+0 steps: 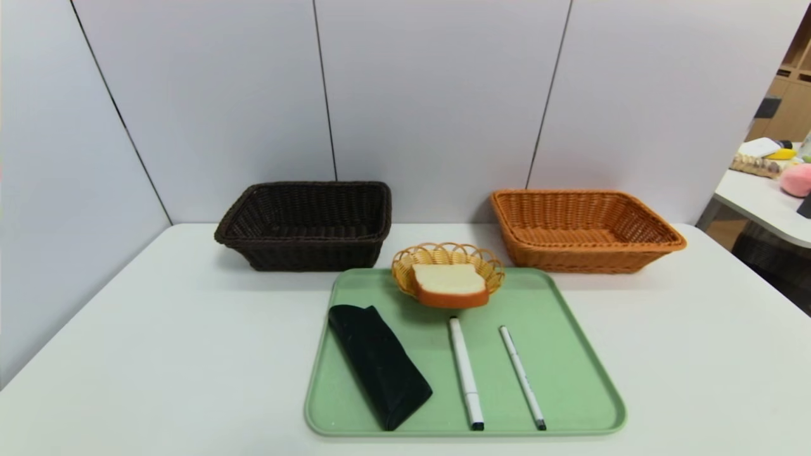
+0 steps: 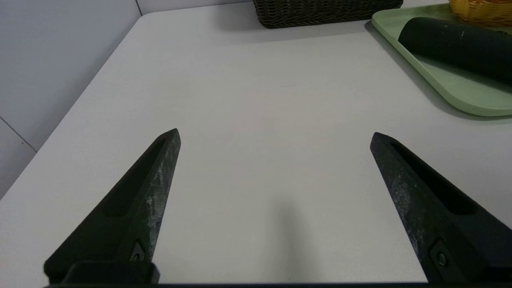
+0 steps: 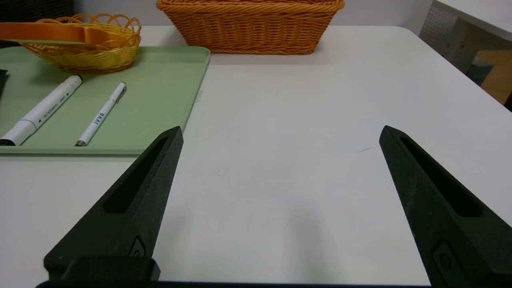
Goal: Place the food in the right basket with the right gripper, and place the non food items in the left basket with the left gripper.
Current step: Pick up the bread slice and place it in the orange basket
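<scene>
A slice of bread point(image 1: 450, 284) lies in a small yellow wicker dish point(image 1: 405, 261) at the back of a green tray point(image 1: 570, 329). On the tray also lie a black pouch point(image 1: 379, 364), a thick white marker point(image 1: 466, 372) and a thin white pen point(image 1: 522, 376). The dark brown left basket point(image 1: 305, 225) and the orange right basket point(image 1: 583, 229) stand behind the tray. Neither arm shows in the head view. My left gripper point(image 2: 275, 136) hangs open over bare table left of the tray point(image 2: 452, 86). My right gripper point(image 3: 281, 132) hangs open over bare table right of the tray point(image 3: 160, 104).
Grey partition walls close off the table's back and left side. To the right, past the table's edge, stands another table point(image 1: 760, 196) with assorted objects. Bare tabletop flanks the tray on both sides.
</scene>
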Robot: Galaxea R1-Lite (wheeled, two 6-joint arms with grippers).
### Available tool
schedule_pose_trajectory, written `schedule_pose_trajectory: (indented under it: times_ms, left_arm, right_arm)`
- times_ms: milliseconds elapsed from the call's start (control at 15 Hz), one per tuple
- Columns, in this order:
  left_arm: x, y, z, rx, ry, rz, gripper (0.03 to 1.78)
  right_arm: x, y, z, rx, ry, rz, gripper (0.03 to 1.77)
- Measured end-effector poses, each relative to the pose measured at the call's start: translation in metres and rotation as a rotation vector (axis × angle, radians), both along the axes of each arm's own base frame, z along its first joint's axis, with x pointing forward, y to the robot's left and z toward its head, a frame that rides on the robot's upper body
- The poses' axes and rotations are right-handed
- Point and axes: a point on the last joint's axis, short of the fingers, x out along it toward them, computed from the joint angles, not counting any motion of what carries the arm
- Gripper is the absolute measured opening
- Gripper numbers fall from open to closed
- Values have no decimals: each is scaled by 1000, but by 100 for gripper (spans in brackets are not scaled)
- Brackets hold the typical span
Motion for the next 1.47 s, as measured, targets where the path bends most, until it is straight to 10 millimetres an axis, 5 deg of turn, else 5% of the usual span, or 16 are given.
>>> schedule_pose_trajectory:
  times_ms: [667,800,1067,1267,1467]
  left_arm:
    - [-2,0,7,24,-12,-16,169]
    - [-7,-1,30,23,-27,-35,169]
    - [0,-2,99,17,-16,-87,169]
    - [28,-3,161,7,-19,-105,169]
    - [76,-4,212,-2,-25,-112,169]
  right_arm:
    - [-3,0,9,-54,-17,21,169]
    - [-8,1,37,-86,-70,48,169]
    - [-3,3,130,-112,-131,147,169]
    - [29,5,197,-110,-119,205,169]
    - [77,6,254,-39,-90,246,169]
